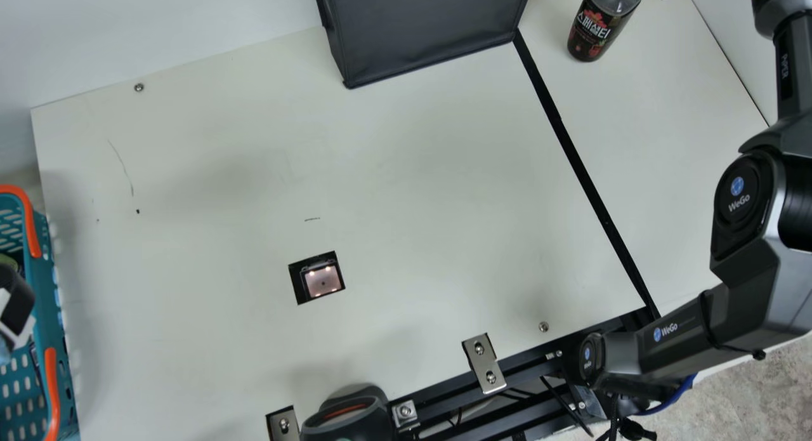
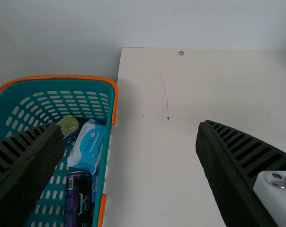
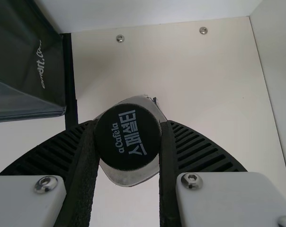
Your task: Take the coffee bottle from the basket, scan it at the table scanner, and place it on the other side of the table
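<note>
Bottle (image 1: pixel 599 27) is at the far right, past the strip (image 1: pixel 583 168) and opposite the basket (image 1: pixel 49 308), which suits the placing. Right end effector (image 3: pixel 128 135) pinches its cap (image 3: pixel 128 137) from above, probably so the base can meet the tabletop (image 1: pixel 222 174) first; whether it touches, I cannot tell. Left end effector (image 2: pixel 130 132) is spread, near the basket.

The coffee bottle (image 1: pixel 599 30), dark with a red-marked black label and a round black cap (image 3: pixel 128 137), is over the table's far right part, its contact with the surface unclear. The scanner (image 1: pixel 322 280), a lit square window, lies flush-looking, nearer and left. The teal, orange-trimmed basket (image 1: pixel 45 282) sits at far left.
</note>
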